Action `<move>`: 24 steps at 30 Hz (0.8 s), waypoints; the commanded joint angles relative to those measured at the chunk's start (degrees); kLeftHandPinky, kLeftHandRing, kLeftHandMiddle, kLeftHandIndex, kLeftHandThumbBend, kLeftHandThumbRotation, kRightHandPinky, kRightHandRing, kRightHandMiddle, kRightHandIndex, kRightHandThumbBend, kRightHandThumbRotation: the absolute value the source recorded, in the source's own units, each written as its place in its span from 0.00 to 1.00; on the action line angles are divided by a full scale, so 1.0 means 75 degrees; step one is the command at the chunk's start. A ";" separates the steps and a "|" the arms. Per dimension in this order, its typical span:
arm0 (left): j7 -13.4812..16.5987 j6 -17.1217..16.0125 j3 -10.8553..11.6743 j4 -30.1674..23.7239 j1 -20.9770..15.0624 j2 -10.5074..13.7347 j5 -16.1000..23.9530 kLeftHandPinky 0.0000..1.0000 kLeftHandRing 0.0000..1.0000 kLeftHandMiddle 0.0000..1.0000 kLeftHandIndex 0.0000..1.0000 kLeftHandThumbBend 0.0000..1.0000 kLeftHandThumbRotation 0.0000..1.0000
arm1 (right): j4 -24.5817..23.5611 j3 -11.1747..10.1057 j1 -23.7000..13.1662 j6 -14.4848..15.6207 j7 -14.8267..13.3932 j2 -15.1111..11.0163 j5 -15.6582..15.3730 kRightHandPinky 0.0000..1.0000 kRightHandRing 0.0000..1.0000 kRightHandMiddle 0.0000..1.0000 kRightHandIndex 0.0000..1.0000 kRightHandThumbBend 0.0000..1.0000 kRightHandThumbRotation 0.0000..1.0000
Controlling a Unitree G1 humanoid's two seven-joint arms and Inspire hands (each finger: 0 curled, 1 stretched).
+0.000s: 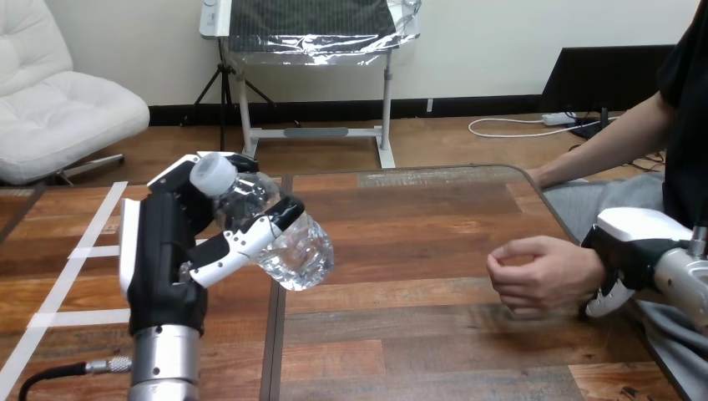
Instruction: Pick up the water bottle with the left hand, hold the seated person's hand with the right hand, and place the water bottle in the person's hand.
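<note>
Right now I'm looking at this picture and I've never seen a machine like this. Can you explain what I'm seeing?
This is taken from a camera on a humanoid robot's head, looking down across a wooden table. The two silver arms coming in from the bottom and right edge are the robot's own, and each ends in a black-and-white mechanical hand.

The left hand has its fingers curled round a clear water bottle. The bottle is held tilted, off the table, with its cap pointing up and to the left.

A person sits at the right side. The person's hand is loosely curled over the table. The robot's right hand sits right at that person's wrist, but I can't tell whether it is actually gripping it.
</note>
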 commanded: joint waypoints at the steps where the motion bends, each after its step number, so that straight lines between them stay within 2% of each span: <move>1: 0.0014 -0.0045 -0.0231 -0.0256 -0.0847 -0.0059 0.0139 0.44 0.43 0.45 0.48 0.66 0.00 | -0.1007 -0.0411 -0.0187 0.0192 0.0179 -0.0362 0.0182 0.15 0.26 0.40 0.46 0.65 0.00; 8: 0.0080 0.0176 -0.0351 -0.0243 -0.1066 -0.0104 0.0312 0.42 0.42 0.45 0.47 0.66 0.00 | -0.1902 -0.0621 0.0010 0.0582 0.0507 -0.0520 0.0168 0.17 0.28 0.41 0.47 0.65 0.00; 14: 0.0093 0.0329 -0.0460 -0.0213 -0.1254 -0.0140 0.0436 0.40 0.41 0.44 0.47 0.67 0.00 | -0.2555 -0.0832 0.0203 0.0570 0.0710 -0.0667 0.0188 0.17 0.28 0.40 0.47 0.66 0.00; 20: 0.0176 0.0405 -0.0578 -0.0139 -0.1447 -0.0178 0.0718 0.41 0.41 0.44 0.47 0.66 0.00 | -0.3322 -0.1042 0.0434 0.0801 0.0957 -0.0760 0.0183 0.17 0.27 0.40 0.47 0.67 0.00; 24: 0.0188 0.0427 -0.0654 -0.0058 -0.1584 -0.0174 0.0854 0.41 0.41 0.44 0.46 0.66 0.00 | -0.3923 -0.1172 0.0594 0.1108 0.1158 -0.0797 0.0121 0.17 0.28 0.40 0.47 0.69 0.00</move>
